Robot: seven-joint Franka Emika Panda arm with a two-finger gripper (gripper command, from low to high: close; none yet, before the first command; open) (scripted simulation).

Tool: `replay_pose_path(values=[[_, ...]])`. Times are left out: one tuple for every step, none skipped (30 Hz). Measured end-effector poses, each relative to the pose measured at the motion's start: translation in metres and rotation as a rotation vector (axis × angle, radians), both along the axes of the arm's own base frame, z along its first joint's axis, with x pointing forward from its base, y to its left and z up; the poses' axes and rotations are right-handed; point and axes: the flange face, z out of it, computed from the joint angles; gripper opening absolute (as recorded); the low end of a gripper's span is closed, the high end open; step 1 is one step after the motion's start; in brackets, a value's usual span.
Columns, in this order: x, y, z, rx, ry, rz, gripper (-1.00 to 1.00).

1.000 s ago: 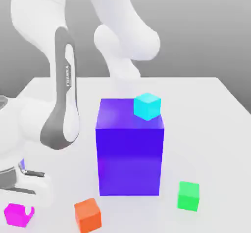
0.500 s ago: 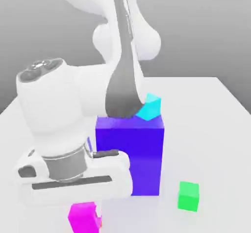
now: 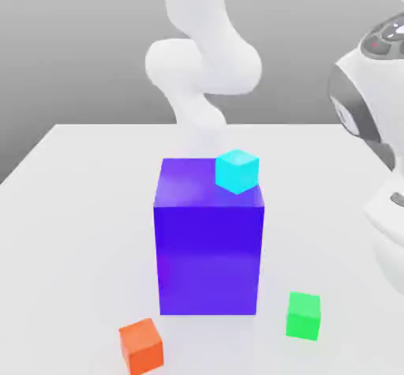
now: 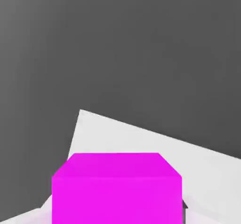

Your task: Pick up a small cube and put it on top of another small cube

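The small magenta-pink cube (image 4: 116, 190) sits close in front of the hand camera, off the table, with my gripper (image 4: 117, 211) shut on it. Behind it a corner of the white table (image 4: 141, 140) shows far below. In the exterior view the arm's wrist (image 3: 377, 89) hangs high at the right edge. The small green cube (image 3: 304, 315) rests on the table at the front right, below and to the left of that wrist, with nothing on it.
A big blue block (image 3: 208, 239) stands mid-table with a cyan cube (image 3: 237, 170) on its top right corner. An orange cube (image 3: 142, 345) lies at the front, left of the block. The arm's base column (image 3: 201, 65) rises behind the block.
The hand swung from the exterior view's front left across to the high right. The magenta cube left the table with it and is gone from the exterior view.
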Motion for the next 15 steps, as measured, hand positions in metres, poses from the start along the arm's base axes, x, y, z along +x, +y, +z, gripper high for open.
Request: replay_pose_path(values=[[-0.008, 0.014, -0.003, 0.001, 0.019, 0.008, -1.00], [-0.016, 0.027, -0.007, 0.001, 0.038, 0.015, -1.00], [-0.025, 0.040, -0.010, 0.001, 0.057, 0.022, -1.00], [-0.034, 0.052, -0.014, -0.001, 0.075, 0.029, -1.00], [-0.043, 0.064, -0.018, -0.003, 0.094, 0.035, -1.00], [-0.052, 0.076, -0.022, -0.006, 0.112, 0.042, -1.00], [-0.062, 0.088, -0.025, -0.010, 0.130, 0.048, -1.00], [-0.072, 0.099, -0.029, -0.013, 0.147, 0.053, -1.00], [-0.082, 0.110, -0.032, -0.018, 0.165, 0.059, -1.00], [-0.093, 0.120, -0.036, -0.023, 0.182, 0.065, -1.00], [-0.104, 0.131, -0.039, -0.029, 0.198, 0.070, -1.00], [-0.115, 0.141, -0.043, -0.035, 0.214, 0.075, -1.00], [-0.126, 0.150, -0.046, -0.041, 0.230, 0.080, -1.00], [-0.137, 0.160, -0.049, -0.048, 0.246, 0.084, -1.00], [-0.149, 0.169, -0.053, -0.055, 0.261, 0.089, -1.00]])
